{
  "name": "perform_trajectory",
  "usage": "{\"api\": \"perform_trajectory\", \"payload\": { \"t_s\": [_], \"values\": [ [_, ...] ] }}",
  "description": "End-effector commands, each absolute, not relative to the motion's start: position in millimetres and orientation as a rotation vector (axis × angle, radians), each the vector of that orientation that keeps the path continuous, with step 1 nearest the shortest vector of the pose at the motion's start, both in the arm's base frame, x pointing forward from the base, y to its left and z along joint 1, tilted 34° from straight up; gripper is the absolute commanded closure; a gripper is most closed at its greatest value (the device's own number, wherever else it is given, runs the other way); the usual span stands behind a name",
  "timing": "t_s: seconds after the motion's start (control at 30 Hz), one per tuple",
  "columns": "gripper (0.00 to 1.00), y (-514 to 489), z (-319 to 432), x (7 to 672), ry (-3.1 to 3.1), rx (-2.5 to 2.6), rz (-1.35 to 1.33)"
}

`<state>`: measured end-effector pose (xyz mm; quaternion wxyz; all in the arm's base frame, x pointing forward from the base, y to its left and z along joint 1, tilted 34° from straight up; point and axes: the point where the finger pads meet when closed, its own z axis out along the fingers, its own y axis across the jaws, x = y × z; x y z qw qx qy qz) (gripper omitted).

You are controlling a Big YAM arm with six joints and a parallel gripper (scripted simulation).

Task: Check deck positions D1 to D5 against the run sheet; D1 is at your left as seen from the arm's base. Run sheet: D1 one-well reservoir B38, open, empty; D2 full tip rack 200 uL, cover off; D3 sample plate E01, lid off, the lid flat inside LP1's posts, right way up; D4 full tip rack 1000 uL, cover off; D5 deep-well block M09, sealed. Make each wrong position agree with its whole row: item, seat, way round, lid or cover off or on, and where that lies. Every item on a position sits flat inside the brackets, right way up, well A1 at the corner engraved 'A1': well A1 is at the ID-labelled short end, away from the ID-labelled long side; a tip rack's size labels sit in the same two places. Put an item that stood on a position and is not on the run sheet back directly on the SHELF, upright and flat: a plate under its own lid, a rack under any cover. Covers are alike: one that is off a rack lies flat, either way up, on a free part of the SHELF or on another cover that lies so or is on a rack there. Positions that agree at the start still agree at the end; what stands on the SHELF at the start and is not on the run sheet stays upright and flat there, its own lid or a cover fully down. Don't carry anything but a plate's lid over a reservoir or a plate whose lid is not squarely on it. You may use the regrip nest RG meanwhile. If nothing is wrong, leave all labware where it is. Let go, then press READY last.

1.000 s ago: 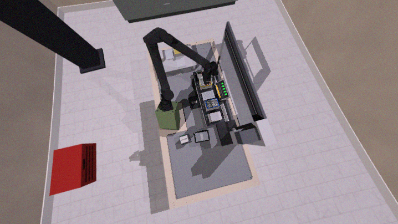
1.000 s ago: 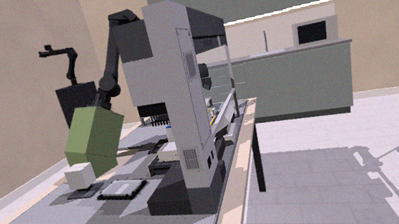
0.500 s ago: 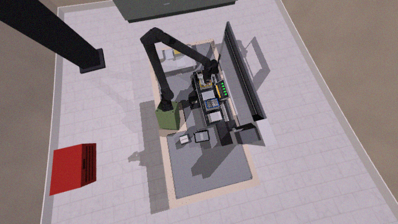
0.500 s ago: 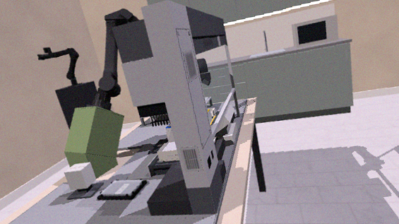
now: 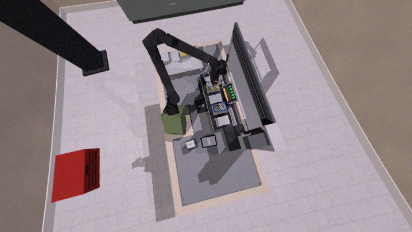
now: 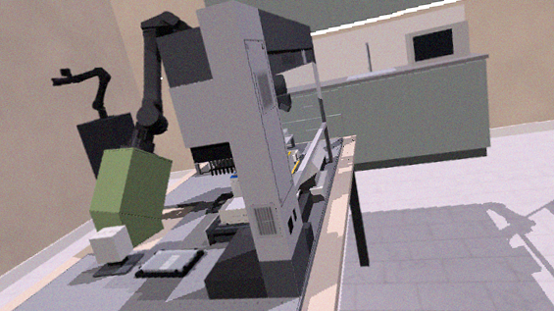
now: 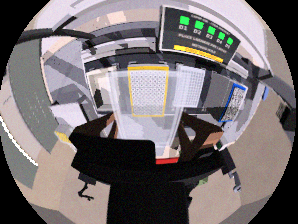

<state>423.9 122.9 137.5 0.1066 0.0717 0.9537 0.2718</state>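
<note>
Item 1. Claw: nearest thing in the wrist view. Its dark body fills the lower half, and the brown fingers stand wide, clamped on a broad piece of labware. Going by the translucent pane spreading to either side of the fingers, the held piece is probably a clear rack cover, though the fisheye blur leaves that uncertain.

Item 2. Yellow-framed tip rack: directly beneath and just ahead of the claw. Its long axis runs away from the camera, in line with the wrist. In the top view the same rack lies under the claw at the shelf end of the deck row.

Item 3. Deck row, onward from the rack in the top view: a pale plate, a blue-framed tip rack, then a white block. The row's long axis runs away from the shelf, alongside the gantry rail.

Item 4. Status panel: beyond the rack, green lamps lit. READY is not legible.

Item 5. Shelf: at the far end of the desk, beside the arm's reach. It carries pale boxes.

Governing relation: the load hangs square over the yellow rack, so a lift and a swing toward the shelf appears to be the step in hand.
</note>
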Motion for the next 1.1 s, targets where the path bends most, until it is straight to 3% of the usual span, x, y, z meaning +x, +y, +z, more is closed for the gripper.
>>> {"api": "perform_trajectory", "payload": {
  "t_s": [0.0,1.07],
  "values": [
    [1.00,111,174,438,2.734,0.191,0.796],
    [1.00,88,214,425,2.733,0.188,0.790]
  ]
}}
